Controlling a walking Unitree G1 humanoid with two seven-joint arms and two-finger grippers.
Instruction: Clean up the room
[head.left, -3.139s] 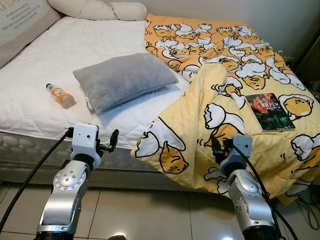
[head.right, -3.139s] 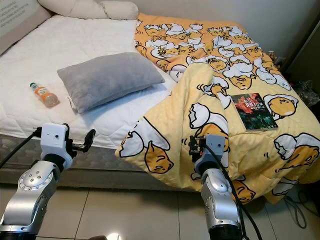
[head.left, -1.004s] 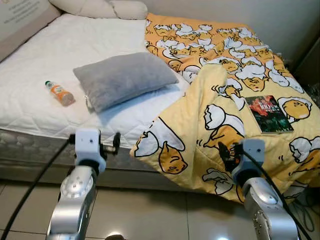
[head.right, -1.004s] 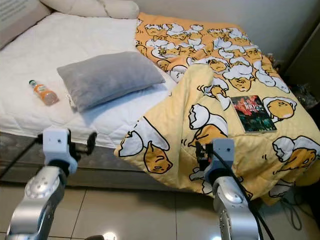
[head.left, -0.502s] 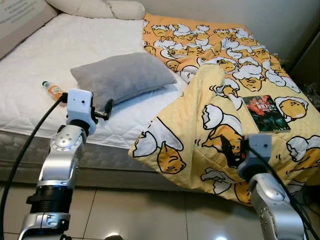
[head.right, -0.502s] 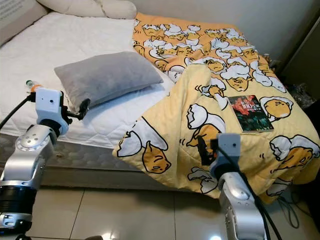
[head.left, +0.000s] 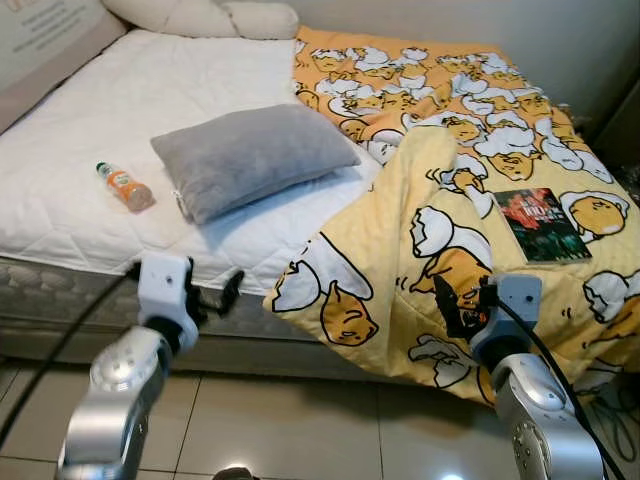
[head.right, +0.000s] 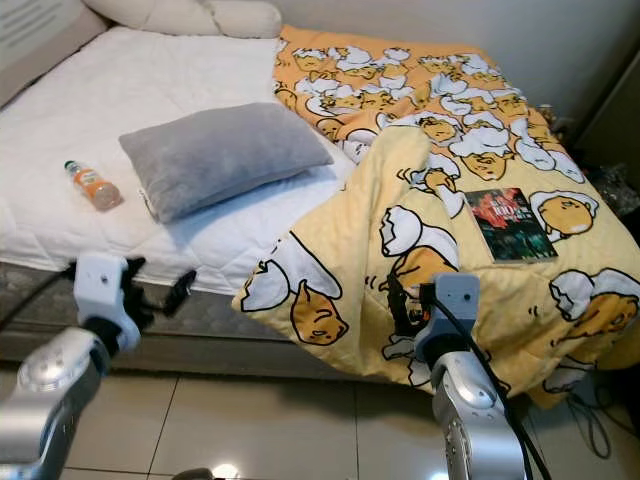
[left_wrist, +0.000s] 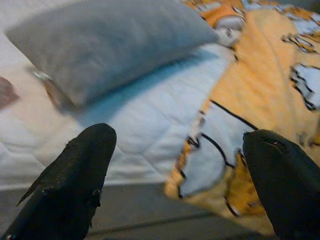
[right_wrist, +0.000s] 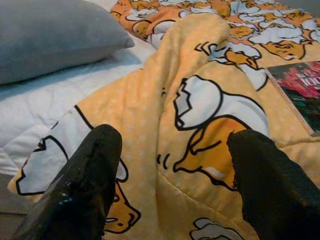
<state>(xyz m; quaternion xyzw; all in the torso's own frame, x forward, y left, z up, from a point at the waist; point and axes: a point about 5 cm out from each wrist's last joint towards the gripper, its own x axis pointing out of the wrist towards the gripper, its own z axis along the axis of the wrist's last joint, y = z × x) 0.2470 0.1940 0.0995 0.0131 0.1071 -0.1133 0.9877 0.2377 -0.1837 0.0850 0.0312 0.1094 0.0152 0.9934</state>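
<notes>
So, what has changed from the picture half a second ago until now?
The left gripper, which was raised beside the grey pillow, has come back down to the mattress edge, open and empty. The right gripper stays in front of the yellow blanket, open, holding nothing. The pillow, the bottle and the book lie as before.

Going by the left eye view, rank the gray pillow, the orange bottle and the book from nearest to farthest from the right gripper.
From the right gripper, at the blanket's hanging edge:
1. Book, just beyond it on the yellow blanket, on the robot's right.
2. Gray pillow, mid-bed, to the left.
3. Orange bottle, far left on the white mattress.
</notes>
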